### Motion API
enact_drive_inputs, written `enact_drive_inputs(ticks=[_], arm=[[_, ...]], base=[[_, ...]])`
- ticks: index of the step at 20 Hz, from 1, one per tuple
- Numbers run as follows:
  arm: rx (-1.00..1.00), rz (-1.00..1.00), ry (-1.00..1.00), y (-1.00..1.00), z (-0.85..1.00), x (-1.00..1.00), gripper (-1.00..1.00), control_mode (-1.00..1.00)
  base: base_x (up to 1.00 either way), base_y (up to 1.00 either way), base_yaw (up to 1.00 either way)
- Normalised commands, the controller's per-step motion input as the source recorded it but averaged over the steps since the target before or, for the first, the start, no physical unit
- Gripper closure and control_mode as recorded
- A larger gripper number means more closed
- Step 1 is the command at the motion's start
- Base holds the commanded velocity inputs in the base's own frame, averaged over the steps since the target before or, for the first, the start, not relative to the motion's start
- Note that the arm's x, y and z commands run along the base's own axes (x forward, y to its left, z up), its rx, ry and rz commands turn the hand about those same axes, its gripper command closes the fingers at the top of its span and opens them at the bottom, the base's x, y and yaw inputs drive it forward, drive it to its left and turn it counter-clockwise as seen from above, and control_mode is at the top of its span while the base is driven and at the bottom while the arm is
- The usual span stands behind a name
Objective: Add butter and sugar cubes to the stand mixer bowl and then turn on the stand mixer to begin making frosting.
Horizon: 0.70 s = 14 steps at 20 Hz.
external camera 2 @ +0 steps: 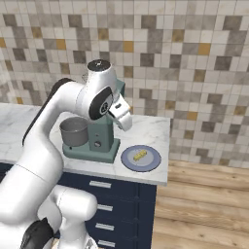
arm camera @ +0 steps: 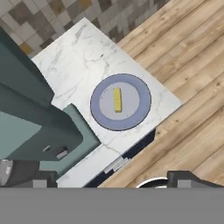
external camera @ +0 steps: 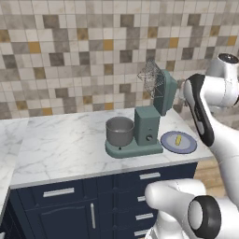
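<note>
One butter (arm camera: 117,99) stick on plate (arm camera: 131,122), my tool (arm camera: 111,183) spread wide above; I risk nudging it off-center descending.

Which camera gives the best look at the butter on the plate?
The hand view: it looks almost straight down on the butter, a yellow stick lying at the centre of the plate, large and unobstructed. The left base view shows it small and low-angled, beside the mixer. The right base view shows it small too.
</note>
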Motion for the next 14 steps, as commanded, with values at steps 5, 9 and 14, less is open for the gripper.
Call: enact_drive_inputs(ticks=[5,9,14], arm=[[0.0,0.12,0.09,-0.96,-0.22,0.0,-1.0,-1.0],[0.0,0.15,0.1,-0.56,-0.39,0.0,-1.0,-1.0],[0.0,0.13,0.14,-0.1,-0.6,0.08,-1.0,-1.0]], base=[[0.0,0.0,0.0],[0.0,0.0,0.0],[0.0,0.0,0.0]])
